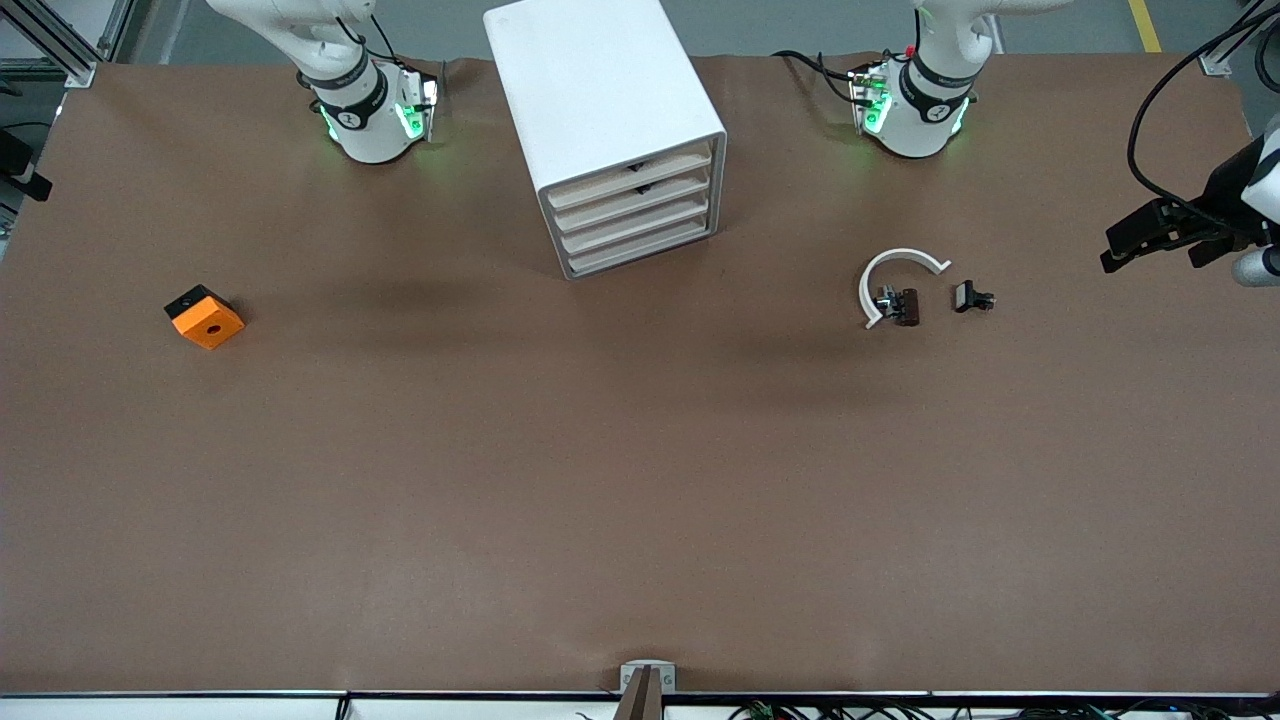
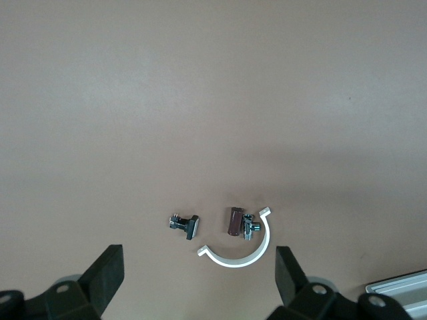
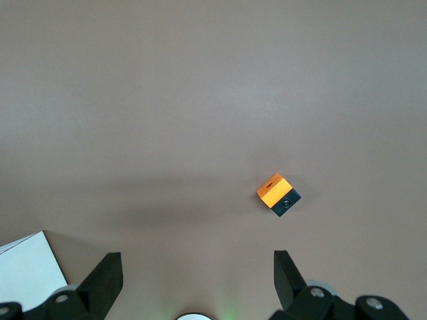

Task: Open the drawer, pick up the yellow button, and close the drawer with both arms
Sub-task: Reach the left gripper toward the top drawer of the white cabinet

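Observation:
The white drawer cabinet [image 1: 600, 100] stands at the robots' edge of the table between the two arm bases, with all its drawers [image 1: 636, 212] shut. The button is hidden. My left gripper shows in the front view; both arms rise out of it. My left gripper [image 2: 199, 267] is open and empty, high over the table above a white C-shaped clamp [image 2: 241, 255]. My right gripper [image 3: 197, 267] is open and empty, high over bare table toward the right arm's end. A corner of the cabinet shows in both the right wrist view [image 3: 23, 270] and the left wrist view [image 2: 400, 290].
An orange square block with a hole [image 1: 205, 318] lies toward the right arm's end, also in the right wrist view [image 3: 279, 195]. The white clamp [image 1: 895, 275], a brown part [image 1: 906, 306] and a small black part [image 1: 970, 297] lie toward the left arm's end. My left gripper [image 1: 1160, 232] overhangs that end.

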You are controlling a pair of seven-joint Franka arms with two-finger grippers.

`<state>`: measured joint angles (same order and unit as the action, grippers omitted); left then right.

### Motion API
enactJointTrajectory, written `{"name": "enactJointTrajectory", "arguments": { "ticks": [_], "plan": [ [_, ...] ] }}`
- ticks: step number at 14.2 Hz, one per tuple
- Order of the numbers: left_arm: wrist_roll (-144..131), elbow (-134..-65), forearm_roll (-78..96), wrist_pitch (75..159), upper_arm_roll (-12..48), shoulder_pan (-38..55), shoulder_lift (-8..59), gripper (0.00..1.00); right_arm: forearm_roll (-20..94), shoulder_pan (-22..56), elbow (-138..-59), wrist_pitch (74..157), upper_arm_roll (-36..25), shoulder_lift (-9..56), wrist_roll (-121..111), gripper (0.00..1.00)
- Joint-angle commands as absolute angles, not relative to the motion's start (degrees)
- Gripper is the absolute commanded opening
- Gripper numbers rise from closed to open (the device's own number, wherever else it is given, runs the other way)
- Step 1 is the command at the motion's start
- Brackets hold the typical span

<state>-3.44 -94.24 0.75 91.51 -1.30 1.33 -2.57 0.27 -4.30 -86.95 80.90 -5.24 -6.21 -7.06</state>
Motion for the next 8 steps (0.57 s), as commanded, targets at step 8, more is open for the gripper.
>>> {"name": "enactJointTrajectory", "arguments": {
  "ticks": [8],
  "plan": [
    [-4.1, -93.5, 0.4, 88.3, -1.1, 0.7, -1.1, 1.0, -1.5, -4.2, -87.2, 81.1, -4.9, -6.9, -6.9, 1.0]
  ]
}}
